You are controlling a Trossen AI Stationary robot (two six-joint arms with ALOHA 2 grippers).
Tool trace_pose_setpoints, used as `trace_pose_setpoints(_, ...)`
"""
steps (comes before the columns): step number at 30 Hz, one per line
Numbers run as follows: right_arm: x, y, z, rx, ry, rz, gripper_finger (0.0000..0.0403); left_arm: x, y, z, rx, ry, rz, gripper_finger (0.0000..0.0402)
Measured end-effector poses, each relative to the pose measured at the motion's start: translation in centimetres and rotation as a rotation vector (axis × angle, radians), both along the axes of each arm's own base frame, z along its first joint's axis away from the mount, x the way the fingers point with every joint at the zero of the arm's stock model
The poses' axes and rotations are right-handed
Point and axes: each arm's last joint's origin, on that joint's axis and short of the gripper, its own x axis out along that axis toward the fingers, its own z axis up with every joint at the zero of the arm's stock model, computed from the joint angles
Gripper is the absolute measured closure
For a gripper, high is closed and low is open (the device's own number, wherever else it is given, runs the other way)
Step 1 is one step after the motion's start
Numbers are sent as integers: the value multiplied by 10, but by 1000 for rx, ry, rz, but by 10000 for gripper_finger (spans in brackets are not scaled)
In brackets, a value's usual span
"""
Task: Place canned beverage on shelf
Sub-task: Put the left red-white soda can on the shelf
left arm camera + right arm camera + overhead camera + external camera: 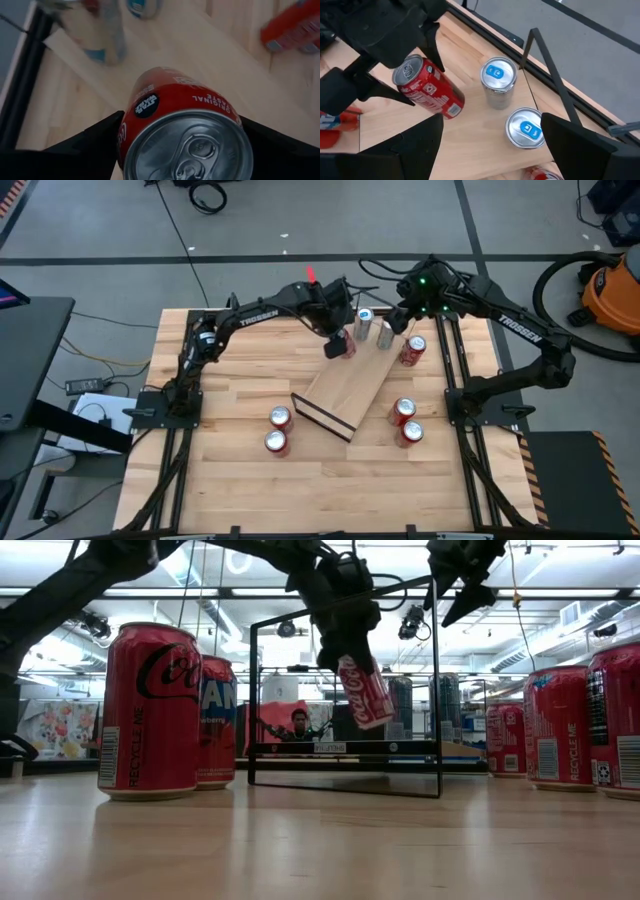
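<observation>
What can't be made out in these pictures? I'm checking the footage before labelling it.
- Left claw, left wrist view: its fingertips are hidden behind the held red can.
- Silver cans, left wrist view: blurred and cut off by the edge.
- Shelf, low view: board seen edge-on, top hidden.
- Person, low view: too small for detail.

Light butcher-block tabletop (230, 480) carries the shelf (350, 385), a pale board with a dark near end edge, lying diagonally at centre. Two silver cans, one (364, 321) and the other (385, 333), stand upright on the shelf's far end, just beside each other. On the tabletop: two red cans (278, 430) left of the shelf's near end, two red cans (406, 422) right of it, one red can (414, 350) beside its far right corner.
</observation>
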Motion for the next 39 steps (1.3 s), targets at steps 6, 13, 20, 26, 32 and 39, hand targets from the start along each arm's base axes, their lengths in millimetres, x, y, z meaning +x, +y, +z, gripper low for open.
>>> trace_pose_setpoints(6, -4, -3, -2, 63, -12, 65, 58, 5, -1, -3, -2, 27, 2, 70)
trace_pose_setpoints(13, 5, 17, -31, 94, -15, 343, 58, -1, -8, -7, 1, 109, -88, 70)
trace_pose_setpoints(20, 16, 33, -51, -91, -188, 438, 58, -12, -11, 6, -3, 130, -93, 70)
trace_pose_setpoints(26, 26, 36, -65, -168, -257, 471, 58, -23, -15, 30, 19, 75, -92, 70)
trace_pose_setpoints(32, 38, 35, -73, -264, -285, 498, 58, -36, -15, 59, 37, -30, -75, 70)
trace_pose_setpoints(39, 55, 27, -80, -288, -286, 488, 58, -38, -19, 78, 40, -142, -78, 70)
